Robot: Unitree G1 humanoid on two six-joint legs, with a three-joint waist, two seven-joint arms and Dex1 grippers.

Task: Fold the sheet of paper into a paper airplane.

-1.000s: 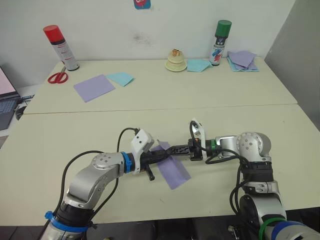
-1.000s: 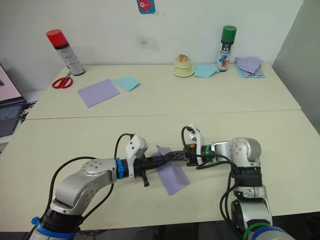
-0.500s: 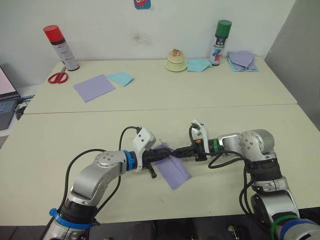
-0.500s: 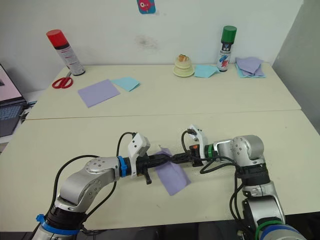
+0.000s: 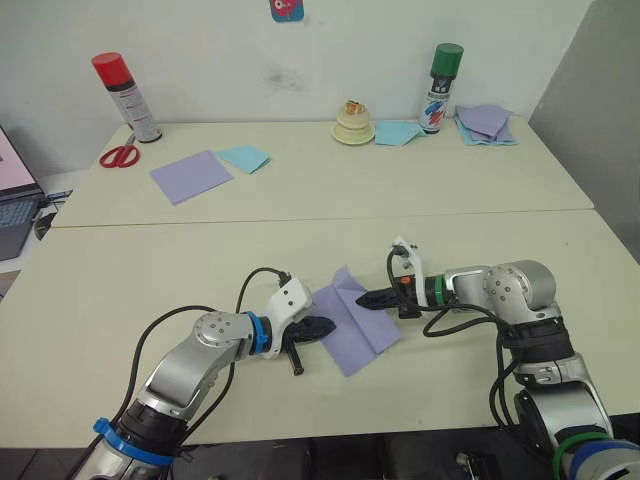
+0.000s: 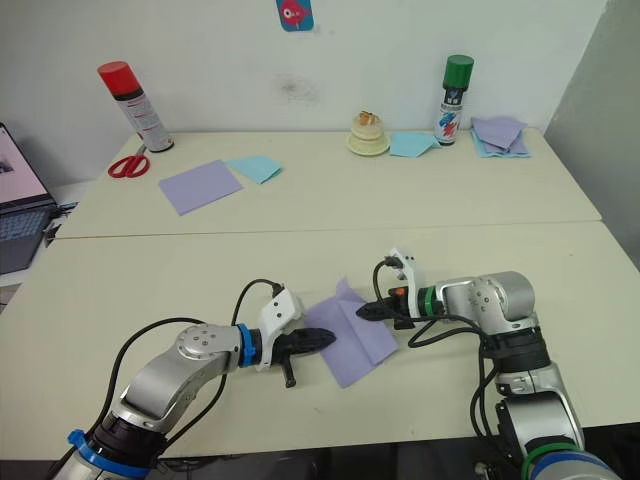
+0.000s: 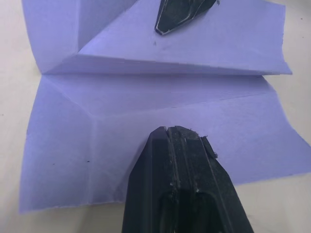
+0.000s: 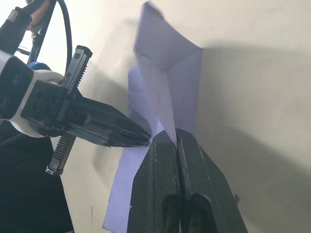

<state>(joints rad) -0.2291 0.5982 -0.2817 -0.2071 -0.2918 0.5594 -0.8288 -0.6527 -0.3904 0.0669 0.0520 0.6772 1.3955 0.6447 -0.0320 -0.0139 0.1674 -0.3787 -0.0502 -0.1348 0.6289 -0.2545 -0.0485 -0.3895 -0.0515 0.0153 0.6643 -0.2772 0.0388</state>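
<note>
The sheet of paper (image 5: 357, 328), lavender with several crease lines, lies partly opened on the near table between my two arms. One corner flap (image 5: 346, 281) stands up on its far side. My left gripper (image 5: 331, 325) is shut, and its tips rest on the sheet's left edge. My right gripper (image 5: 361, 298) is also shut, its point lying on the sheet near the raised fold. In the left wrist view my left fingers (image 7: 170, 145) sit closed on the paper (image 7: 97, 136), with the right gripper (image 7: 181, 14) opposite across a long crease. No paper airplane has taken shape.
On the far table stand a red-capped spray can (image 5: 122, 95), red scissors (image 5: 118, 156), a smooth lavender square (image 5: 190, 176), a light-blue sheet (image 5: 243, 157), a cream object (image 5: 352, 123), a green-capped can (image 5: 440, 86) and stacked sheets (image 5: 486, 121). A laptop (image 5: 14, 190) sits at far left.
The grippers, nearly tip to tip before, have drawn apart, left downward and right to the right. The sheet has spread wider and lies flatter.
</note>
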